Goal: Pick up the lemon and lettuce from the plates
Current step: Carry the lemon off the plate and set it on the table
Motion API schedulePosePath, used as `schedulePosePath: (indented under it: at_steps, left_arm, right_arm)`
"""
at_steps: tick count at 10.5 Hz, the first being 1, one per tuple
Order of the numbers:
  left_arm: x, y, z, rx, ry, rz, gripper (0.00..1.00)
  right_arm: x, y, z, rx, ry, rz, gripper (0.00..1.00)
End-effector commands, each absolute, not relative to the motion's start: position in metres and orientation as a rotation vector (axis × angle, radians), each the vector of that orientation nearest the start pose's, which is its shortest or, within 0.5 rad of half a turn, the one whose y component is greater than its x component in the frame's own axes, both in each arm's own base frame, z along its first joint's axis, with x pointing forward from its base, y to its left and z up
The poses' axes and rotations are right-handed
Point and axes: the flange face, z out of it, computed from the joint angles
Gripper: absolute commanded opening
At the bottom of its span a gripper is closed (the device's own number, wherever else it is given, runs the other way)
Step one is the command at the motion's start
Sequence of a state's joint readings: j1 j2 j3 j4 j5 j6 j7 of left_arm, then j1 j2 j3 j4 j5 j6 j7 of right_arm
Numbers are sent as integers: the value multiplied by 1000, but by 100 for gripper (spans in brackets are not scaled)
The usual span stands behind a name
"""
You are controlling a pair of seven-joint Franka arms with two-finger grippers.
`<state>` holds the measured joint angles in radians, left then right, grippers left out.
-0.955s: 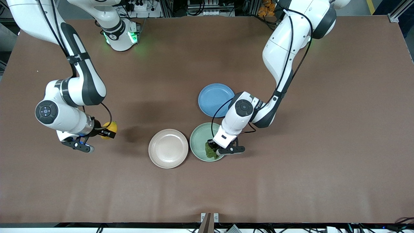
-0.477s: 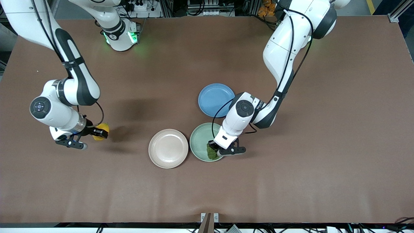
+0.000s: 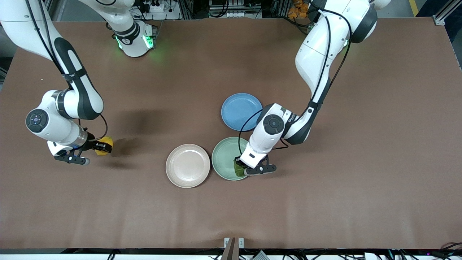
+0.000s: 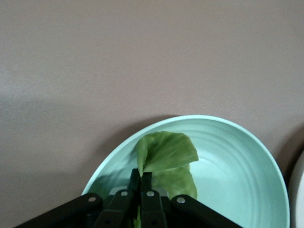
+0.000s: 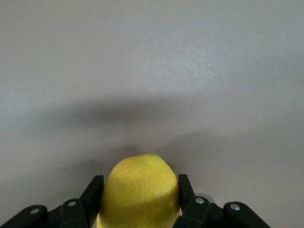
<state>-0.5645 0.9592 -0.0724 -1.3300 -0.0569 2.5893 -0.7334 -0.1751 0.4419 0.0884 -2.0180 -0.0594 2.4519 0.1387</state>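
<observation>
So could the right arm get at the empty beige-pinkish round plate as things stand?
Probably, but not to grasp it: the right gripper is shut on the yellow lemon over bare table, though nothing blocks the beige-pinkish plate.

Lemon [image 5: 140, 192] yellow, plain rind. Lettuce [image 4: 167, 156] green, lighter on folded leaf. Mint green plate [image 3: 223, 159], faint concentric rings inside. Beige-pink plate [image 3: 187, 165]. Blue plate [image 3: 240, 110], solid. Tabletop [image 3: 361, 180] brown, no pattern. Arms white w/ black joints; gripper fingers [image 5: 93, 192] black.
</observation>
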Motion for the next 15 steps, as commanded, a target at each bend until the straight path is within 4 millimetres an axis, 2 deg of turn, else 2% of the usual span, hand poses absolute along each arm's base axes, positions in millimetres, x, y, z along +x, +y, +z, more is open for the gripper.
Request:
schedulePosePath:
  at_steps: [1, 4, 7, 9, 10, 11, 12, 13, 15]
  left_arm:
    - [625, -434, 202, -3334, -341, -193, 0]
    - [629, -420, 212, -3301, -341, -100, 0]
    - [632, -407, 221, -3277, -296, -29, 0]
    - [636, -395, 236, -3260, -254, 27, 0]
    - [637, -391, 240, -3251, -241, 51, 0]
    - [635, -388, 243, -3241, -202, 79, 0]
    - [640, -376, 247, -3232, -180, 108, 0]
    - [639, -371, 253, -3222, -133, 136, 0]
    - [642, -357, 263, -3207, -74, 182, 0]
  right_arm:
    - [597, -75, 223, -3120, 347, 11, 100]
    - [595, -79, 218, -3113, 372, 28, 100]
    - [597, -83, 232, -3118, 378, 26, 100]
    - [593, -121, 250, -3113, 450, -16, 100]
    - [594, -124, 265, -3118, 454, -45, 100]
    - [587, -129, 279, -3118, 479, 18, 100]
    - [584, -128, 290, -3117, 484, 55, 100]
    - [583, -123, 305, -3120, 492, 34, 100]
    - [574, -117, 333, -3128, 484, 97, 100]
